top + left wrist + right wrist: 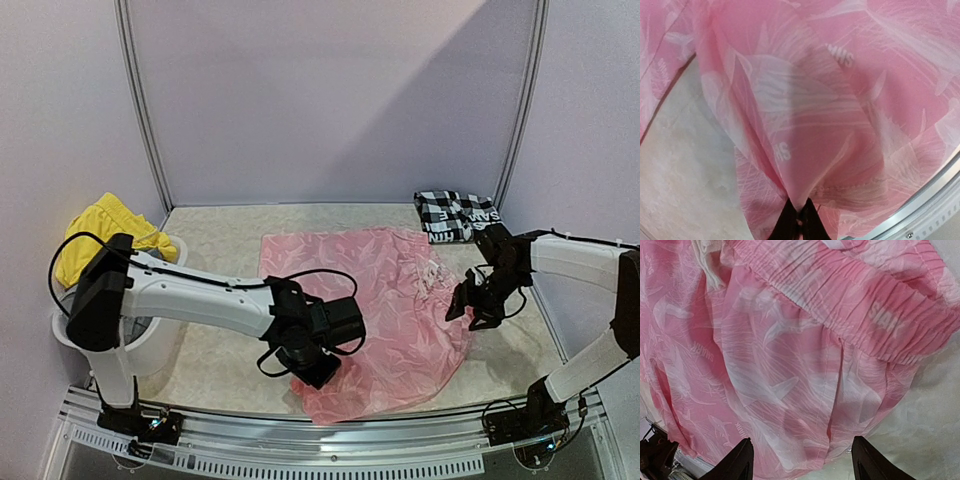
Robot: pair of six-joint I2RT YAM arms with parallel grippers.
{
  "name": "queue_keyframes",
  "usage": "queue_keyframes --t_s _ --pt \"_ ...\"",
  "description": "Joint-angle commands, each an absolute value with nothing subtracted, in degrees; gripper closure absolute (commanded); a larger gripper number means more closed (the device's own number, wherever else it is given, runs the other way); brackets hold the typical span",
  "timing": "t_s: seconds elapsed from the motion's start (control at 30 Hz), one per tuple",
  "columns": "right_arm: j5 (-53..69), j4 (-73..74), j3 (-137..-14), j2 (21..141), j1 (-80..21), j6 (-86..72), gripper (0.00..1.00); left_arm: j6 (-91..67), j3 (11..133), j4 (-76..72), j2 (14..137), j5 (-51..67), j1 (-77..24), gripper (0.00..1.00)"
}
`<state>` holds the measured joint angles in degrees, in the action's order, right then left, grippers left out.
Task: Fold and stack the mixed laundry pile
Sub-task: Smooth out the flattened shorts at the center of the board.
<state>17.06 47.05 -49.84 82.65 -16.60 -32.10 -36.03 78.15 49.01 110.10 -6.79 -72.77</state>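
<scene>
Left gripper point(800, 214) (closed) on pink piece point(830, 130)

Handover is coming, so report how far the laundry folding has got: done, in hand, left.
Done: the checked shirt lies folded at the far right. In hand: the pink garment is spread out in the middle; the left gripper is shut on its near edge, the right gripper hangs open above its right side. Left: folding and stacking the pink one, then the yellow garment draped over the white basket.

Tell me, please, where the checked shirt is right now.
In the overhead view the checked shirt lies at the far right of the table, just beyond the pink garment and the right gripper.
</scene>
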Motion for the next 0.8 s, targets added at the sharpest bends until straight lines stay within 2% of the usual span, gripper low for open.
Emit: queue_keyframes --t_s 0.0,0.33,0.77 --pt "16.78 45.85 -49.53 84.13 -16.96 -32.56 0.32 -38.18 73.02 48.20 104.10 -6.08 -69.67 0.96" --pt "17.21 45.52 -50.91 86.34 -16.96 -32.69 0.32 -40.33 59.64 38.19 97.32 2.28 -60.98 0.91" --pt "17.55 45.68 -52.58 88.52 -17.02 -32.54 0.32 -38.63 54.42 36.76 93.96 5.84 -51.28 0.91"
